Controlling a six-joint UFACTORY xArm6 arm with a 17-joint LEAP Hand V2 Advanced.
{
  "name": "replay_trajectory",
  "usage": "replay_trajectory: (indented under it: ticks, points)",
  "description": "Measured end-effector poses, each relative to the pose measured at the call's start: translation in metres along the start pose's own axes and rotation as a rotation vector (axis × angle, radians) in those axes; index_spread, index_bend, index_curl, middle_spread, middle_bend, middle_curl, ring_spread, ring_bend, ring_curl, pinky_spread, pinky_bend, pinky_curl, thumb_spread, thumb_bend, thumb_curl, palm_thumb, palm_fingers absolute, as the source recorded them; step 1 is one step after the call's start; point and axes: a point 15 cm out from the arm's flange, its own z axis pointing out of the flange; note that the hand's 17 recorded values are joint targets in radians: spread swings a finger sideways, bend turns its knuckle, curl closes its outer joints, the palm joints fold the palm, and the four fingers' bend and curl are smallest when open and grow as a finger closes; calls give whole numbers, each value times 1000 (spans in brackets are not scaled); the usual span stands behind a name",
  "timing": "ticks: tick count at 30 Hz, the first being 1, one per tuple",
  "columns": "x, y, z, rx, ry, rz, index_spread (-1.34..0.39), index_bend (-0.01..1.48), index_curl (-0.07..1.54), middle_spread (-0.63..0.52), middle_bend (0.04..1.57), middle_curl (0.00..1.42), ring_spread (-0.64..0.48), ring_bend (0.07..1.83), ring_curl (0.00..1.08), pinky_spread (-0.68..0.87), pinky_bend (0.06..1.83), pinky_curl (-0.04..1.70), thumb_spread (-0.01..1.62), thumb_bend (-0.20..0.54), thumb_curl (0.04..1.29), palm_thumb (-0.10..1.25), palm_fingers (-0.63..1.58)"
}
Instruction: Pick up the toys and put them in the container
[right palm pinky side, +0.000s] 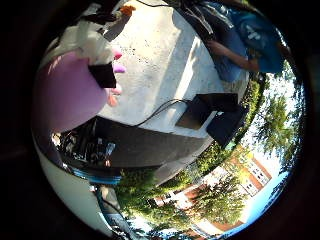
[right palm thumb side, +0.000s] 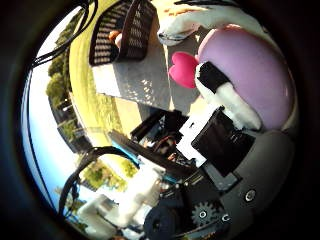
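Observation:
The soft lilac palm of my right hand, with a bright pink fingertip (right palm thumb side: 183, 70), fills much of the right thumb side palm view. My right hand (right palm thumb side: 225, 100) has white and black parts beside it. The little finger side palm view shows the same palm (right palm pinky side: 65, 95) with pink fingertips beyond it. The hand is held well above the pale paved ground (right palm pinky side: 165, 60). A black slatted basket (right palm thumb side: 125, 30) stands on the ground away from the hand, with an orange thing (right palm thumb side: 117, 38) inside it.
Two black flat panels (right palm pinky side: 212, 112) lie at the edge of the paving. Grass (right palm thumb side: 85, 85) borders the paving beside the basket. Trees (right palm pinky side: 195, 195) and buildings stand further off.

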Motion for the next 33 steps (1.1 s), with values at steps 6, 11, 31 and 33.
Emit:
replay_trajectory:
  ticks: [6,11,31,33]
  points:
    - [-82,7,-91,75,-6,-111,-1017,728,462,-218,1259,1037,-124,1447,852,149,1584,795,1100,-13,743,984,836]
    - [-153,-15,-152,193,-26,-194,-1066,743,557,-217,1292,1058,-128,1480,864,136,1608,822,1103,-13,773,969,794]
    - [-291,-249,-107,466,-26,-134,-1168,641,1044,-197,1364,1061,-106,1605,850,122,1626,894,1130,-23,783,872,629]
    - [-293,-272,-89,489,-28,-117,-1149,651,1083,-180,1325,1025,-69,1559,806,144,1565,870,1140,-26,759,859,669]
